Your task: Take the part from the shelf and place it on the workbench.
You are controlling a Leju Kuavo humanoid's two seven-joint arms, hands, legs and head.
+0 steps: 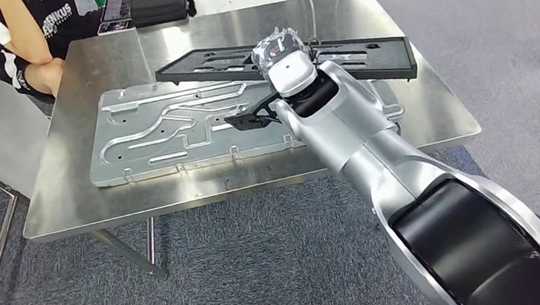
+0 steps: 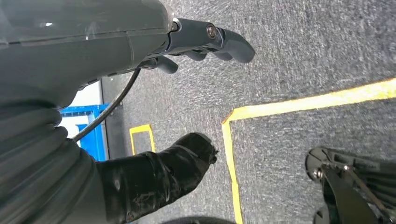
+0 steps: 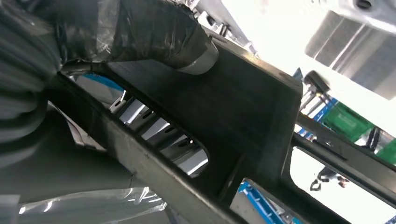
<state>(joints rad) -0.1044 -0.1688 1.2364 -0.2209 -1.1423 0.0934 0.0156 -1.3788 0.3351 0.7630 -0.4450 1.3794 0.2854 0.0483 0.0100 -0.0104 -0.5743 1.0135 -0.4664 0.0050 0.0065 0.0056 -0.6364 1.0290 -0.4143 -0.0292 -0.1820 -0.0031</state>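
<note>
Under the right robot hand (image 1: pixel 282 60), which grips it, the black frame (image 1: pixel 362 57) hangs over the worktop (image 1: pixel 78 208); left robot hand (image 2: pixel 196 42) open.

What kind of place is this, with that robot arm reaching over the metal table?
Probably a factory floor or an industrial test workshop. A steel workbench carries a machined metal plate, the robot's right hand holds a long black frame part, and yellow tape lines mark out zones on the grey carpet.
</note>
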